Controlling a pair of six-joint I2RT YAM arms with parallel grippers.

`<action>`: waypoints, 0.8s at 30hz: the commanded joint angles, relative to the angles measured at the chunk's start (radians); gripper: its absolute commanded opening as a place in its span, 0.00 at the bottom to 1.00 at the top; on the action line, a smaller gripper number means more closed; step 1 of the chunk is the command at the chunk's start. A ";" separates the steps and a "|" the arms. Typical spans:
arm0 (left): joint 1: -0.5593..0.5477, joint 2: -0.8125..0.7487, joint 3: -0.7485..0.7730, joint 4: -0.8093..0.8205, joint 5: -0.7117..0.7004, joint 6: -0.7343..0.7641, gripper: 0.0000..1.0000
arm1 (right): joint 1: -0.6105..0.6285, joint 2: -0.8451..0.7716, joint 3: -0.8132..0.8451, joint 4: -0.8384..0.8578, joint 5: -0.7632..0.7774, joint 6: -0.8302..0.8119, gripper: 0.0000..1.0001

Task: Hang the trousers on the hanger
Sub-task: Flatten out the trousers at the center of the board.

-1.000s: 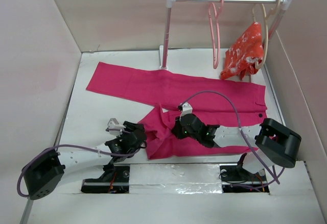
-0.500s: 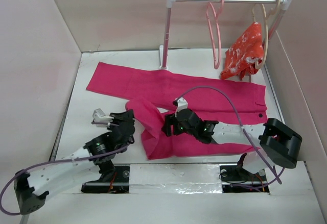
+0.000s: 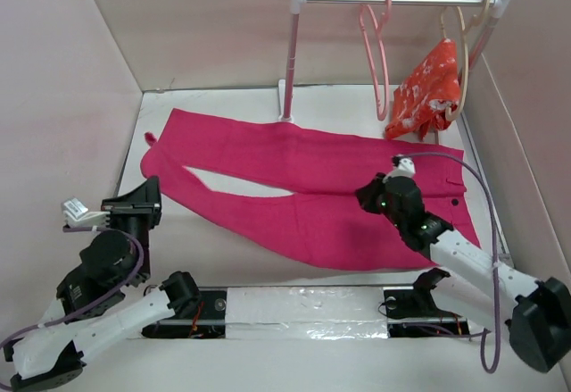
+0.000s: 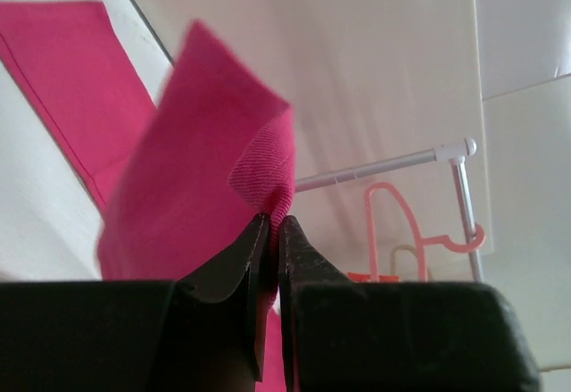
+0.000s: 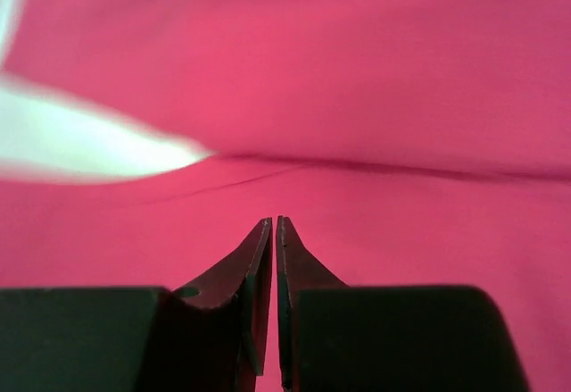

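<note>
The magenta-pink trousers lie spread on the table, both legs running left and the waist at the right. My left gripper is at the left end of the near leg. In the left wrist view it is shut on a raised fold of the trousers. My right gripper is over the trousers near the waist. In the right wrist view its jaws are shut just above the fabric, and I see nothing held. The salmon-pink hanger hangs empty on the rail and also shows in the left wrist view.
A white rail on a post stands at the back. A cream hanger on it carries an orange-red flowered garment. Walls enclose the table on the left, back and right.
My left gripper has swung out to the left with the near trouser leg, pulling it straight from its bunched fold. My right gripper has moved right, from the crotch to near the waist.
</note>
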 commanded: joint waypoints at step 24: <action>0.025 -0.013 0.180 -0.071 0.011 0.559 0.00 | -0.437 0.011 -0.079 -0.021 -0.120 0.143 0.47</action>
